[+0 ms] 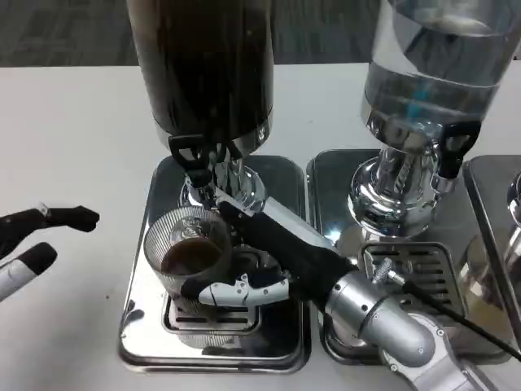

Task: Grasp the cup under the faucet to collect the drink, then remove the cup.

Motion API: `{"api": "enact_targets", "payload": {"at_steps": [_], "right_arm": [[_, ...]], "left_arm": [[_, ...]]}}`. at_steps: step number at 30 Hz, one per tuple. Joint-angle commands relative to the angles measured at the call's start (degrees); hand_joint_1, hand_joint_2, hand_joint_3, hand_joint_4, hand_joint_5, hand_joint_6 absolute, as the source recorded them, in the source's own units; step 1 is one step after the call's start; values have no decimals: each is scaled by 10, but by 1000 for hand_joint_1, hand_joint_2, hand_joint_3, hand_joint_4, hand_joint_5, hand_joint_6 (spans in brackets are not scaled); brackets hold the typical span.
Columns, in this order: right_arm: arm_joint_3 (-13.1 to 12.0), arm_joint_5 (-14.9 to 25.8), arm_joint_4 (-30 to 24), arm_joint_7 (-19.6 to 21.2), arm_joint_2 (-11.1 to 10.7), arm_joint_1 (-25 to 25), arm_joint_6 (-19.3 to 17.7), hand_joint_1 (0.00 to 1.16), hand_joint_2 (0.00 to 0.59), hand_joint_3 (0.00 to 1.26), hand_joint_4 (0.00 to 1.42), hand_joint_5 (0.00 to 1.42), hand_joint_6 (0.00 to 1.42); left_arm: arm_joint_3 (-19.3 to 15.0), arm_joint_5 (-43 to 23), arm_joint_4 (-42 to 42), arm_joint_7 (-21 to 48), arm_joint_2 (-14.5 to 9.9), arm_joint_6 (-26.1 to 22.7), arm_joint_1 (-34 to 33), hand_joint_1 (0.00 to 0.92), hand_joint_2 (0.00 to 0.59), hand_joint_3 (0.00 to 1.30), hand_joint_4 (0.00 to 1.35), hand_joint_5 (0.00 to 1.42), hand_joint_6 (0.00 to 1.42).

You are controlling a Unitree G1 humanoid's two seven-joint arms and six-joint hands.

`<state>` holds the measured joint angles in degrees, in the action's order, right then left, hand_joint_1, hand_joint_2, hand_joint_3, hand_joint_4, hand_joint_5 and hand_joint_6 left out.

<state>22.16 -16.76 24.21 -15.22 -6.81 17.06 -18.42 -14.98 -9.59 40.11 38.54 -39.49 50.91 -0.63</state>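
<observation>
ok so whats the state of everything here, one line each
cup: upright on the drip tray under the faucet, some dark drink inside
right robot hand: gripping the cup
left robot hand: open, apart from the cup
dark dispenser: holds dark drink
faucet: above the cup
clear dispenser: holds clear liquid

A second dispenser of clear liquid on its own steel drip tray, white table.

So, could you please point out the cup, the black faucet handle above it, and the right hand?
cup (189,244), head view: on its ribbed clear wall.
black faucet handle (186,151), head view: on the lever's top.
right hand (244,287), head view: on the white fingers around the cup.
</observation>
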Motion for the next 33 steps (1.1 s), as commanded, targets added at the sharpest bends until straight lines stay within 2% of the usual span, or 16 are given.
{"api": "enact_targets", "payload": {"at_steps": [1,7,21,27,33], "right_arm": [[11,-15,4,2,2,-8,14,806,218,0,12,248,357],[9,-21,0,25,2,-14,8,788,224,21,86,314,413],[6,-37,-17,74,6,-35,3,744,225,201,294,502,633],[8,-77,-34,129,2,-51,-13,755,229,269,376,592,766],[2,-97,-41,180,5,-67,-34,768,223,344,463,683,888]], "left_arm": [[1,-5,3,9,-11,-4,-5,0,87,376,333,184,141],[2,-4,5,9,-12,-3,-6,0,92,365,321,182,154],[2,-3,5,10,-15,-3,-5,0,86,355,318,182,158],[1,-3,3,11,-15,-3,-4,0,91,342,310,182,159],[-1,-3,2,11,-15,-3,-2,0,94,327,309,174,159]]}}
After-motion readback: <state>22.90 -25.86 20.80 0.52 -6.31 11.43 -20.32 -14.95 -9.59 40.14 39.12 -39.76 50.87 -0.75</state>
